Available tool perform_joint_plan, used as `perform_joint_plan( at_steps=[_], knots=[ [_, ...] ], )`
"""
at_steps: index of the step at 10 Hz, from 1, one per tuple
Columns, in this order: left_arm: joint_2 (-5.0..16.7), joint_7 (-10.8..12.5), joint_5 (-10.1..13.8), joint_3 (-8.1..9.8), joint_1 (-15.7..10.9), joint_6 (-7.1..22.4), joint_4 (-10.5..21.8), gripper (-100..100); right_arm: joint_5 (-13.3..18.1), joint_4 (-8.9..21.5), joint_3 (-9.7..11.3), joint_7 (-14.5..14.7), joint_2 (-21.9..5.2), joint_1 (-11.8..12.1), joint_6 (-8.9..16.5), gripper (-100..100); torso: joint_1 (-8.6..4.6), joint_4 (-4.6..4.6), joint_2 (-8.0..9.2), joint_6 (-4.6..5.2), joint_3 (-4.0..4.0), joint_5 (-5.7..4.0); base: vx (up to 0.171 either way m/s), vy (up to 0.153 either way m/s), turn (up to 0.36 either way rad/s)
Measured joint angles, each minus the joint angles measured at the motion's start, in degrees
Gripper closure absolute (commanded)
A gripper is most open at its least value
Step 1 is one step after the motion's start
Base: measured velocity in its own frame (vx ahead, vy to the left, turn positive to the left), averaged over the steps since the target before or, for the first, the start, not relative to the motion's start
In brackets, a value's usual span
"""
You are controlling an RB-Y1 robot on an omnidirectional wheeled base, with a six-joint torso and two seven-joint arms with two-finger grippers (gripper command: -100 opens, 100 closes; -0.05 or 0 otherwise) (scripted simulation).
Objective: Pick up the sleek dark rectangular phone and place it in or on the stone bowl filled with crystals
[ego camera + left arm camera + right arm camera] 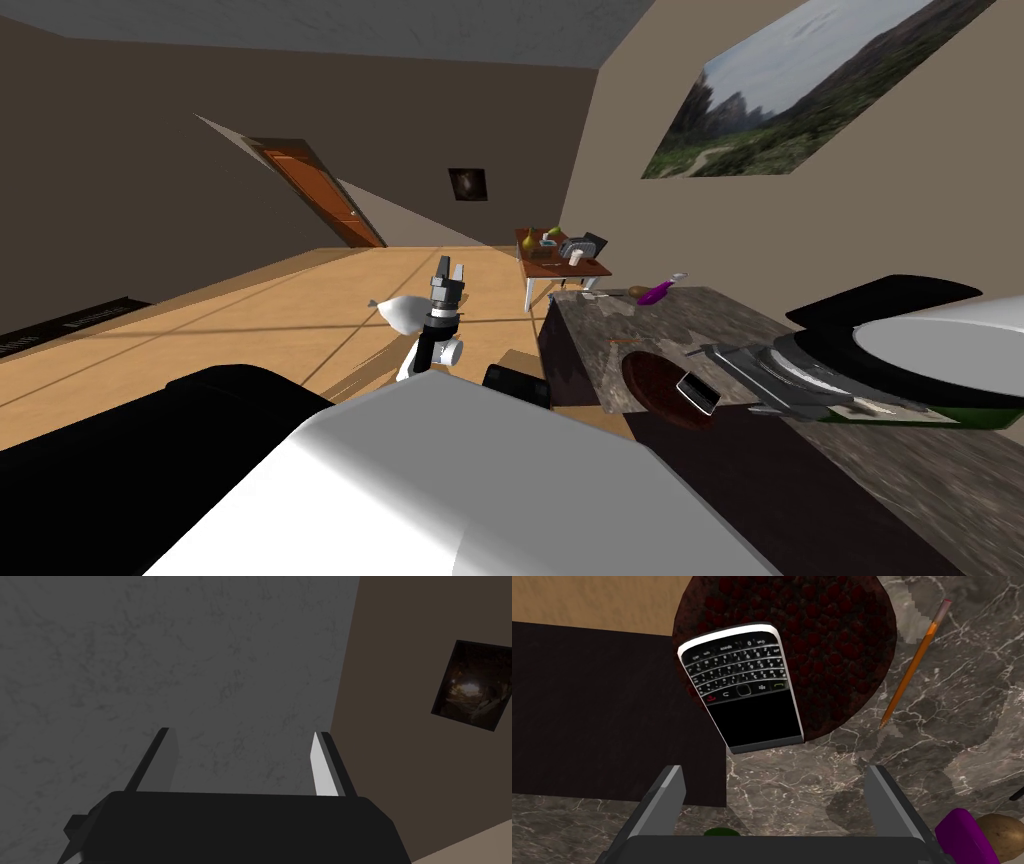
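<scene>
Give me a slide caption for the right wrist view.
Open right hand over marble top; keypad phone rests across the rim of the dark red crystal bowl, orange pencil alongside.

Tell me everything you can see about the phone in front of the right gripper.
The phone is a dark rectangular slab with a silvery rim, a blank black screen and a keyboard of small white-lettered keys, with a red and a green call key between the two. It lies face up and tilted on the dark red bowl of crystals. Its keyboard end is over the crystals and its screen end overhangs the rim toward the open right gripper, which does not touch it.
</scene>
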Motion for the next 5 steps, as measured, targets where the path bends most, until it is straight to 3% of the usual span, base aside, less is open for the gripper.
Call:
perform_joint_plan(
  at_steps=[1, 2, 5],
  knots=[
    [0.00, 0.00, 0.00, 0.00, 0.00, 0.00, 0.00, 0, -1.07, -0.25, -1.30, -0.11, -0.70, -0.37, 1.19, -100, 0.09, 0.00, -0.02, 0.00, -0.01, 0.03, 0.005, 0.006, -0.009],
    [0.00, 0.00, 0.00, 0.00, 0.00, 0.00, 0.00, 0, -1.21, -0.26, -1.47, -0.10, -0.78, -0.42, 1.47, 0, 0.08, -0.01, -0.02, -0.01, -0.01, 0.01, 0.000, 0.000, 0.000],
    [0.00, 0.00, 0.00, 0.00, 0.00, 0.00, 0.00, 0, -1.20, -0.26, -1.45, -0.10, -0.77, -0.41, 1.44, 0, 0.05, 0.00, 0.00, 0.00, 0.00, 0.01, 0.000, 0.000, 0.000]
  ],
)
